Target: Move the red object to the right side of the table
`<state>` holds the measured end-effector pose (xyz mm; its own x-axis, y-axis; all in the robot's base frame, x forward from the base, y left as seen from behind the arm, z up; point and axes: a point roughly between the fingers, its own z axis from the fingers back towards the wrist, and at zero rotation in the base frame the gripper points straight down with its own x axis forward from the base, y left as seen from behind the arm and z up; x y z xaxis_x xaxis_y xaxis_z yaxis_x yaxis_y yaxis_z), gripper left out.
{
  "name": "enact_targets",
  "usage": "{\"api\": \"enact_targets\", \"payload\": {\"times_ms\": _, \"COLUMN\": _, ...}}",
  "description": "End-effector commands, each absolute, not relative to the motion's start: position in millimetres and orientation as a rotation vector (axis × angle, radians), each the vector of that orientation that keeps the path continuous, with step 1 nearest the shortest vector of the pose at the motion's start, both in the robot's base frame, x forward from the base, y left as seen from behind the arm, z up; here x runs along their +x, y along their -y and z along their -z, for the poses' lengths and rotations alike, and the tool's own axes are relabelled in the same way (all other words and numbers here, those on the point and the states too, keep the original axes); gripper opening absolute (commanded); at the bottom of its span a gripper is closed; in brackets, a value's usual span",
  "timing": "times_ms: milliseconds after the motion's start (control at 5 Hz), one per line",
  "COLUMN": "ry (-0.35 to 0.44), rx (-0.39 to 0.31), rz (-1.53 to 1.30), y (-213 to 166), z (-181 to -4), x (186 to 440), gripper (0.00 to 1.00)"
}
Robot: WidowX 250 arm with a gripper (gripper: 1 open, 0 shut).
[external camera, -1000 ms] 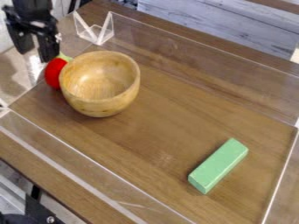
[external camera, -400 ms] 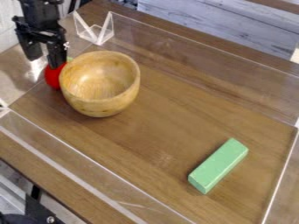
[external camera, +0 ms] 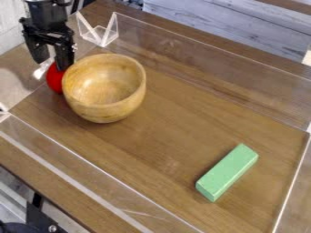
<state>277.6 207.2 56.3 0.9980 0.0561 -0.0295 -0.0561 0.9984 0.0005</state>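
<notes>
While the gripper [external camera: 49, 60] is positioned directly above the red object [external camera: 55, 80], its jaws are spread apart. Just beside the wooden bowl [external camera: 104, 86], on its left, the red object is seen on the table [external camera: 183, 127].

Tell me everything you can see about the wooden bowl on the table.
The wooden bowl is round, light-coloured wood with visible grain and a smooth finish. It stands upright and looks empty, on the left part of the table. The red object sits close against its left side; actual contact cannot be told. The open gripper hangs just above that spot.
</notes>
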Motion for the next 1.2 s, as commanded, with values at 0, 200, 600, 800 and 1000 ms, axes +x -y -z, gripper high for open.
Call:
{"api": "enact_targets", "payload": {"times_ms": 0, "ry": 0.017, "rx": 0.028, "rz": -0.051, "y": -211, "z": -68.2, "x": 290, "gripper": 1.0}}
{"api": "enact_targets", "payload": {"times_ms": 200, "ry": 0.013, "rx": 0.021, "rz": -0.049, "y": -213, "z": -63.2, "x": 293, "gripper": 1.0}}
{"api": "enact_targets", "payload": {"times_ms": 600, "ry": 0.005, "rx": 0.0, "rz": -0.045, "y": -212, "z": -55.6, "x": 298, "gripper": 1.0}}
{"api": "enact_targets", "payload": {"times_ms": 800, "ry": -0.002, "rx": -0.011, "rz": -0.045, "y": -212, "z": -53.1, "x": 300, "gripper": 1.0}}
{"api": "enact_targets", "payload": {"times_ms": 1000, "ry": -0.008, "rx": -0.024, "rz": -0.046, "y": -212, "z": -50.8, "x": 301, "gripper": 1.0}}
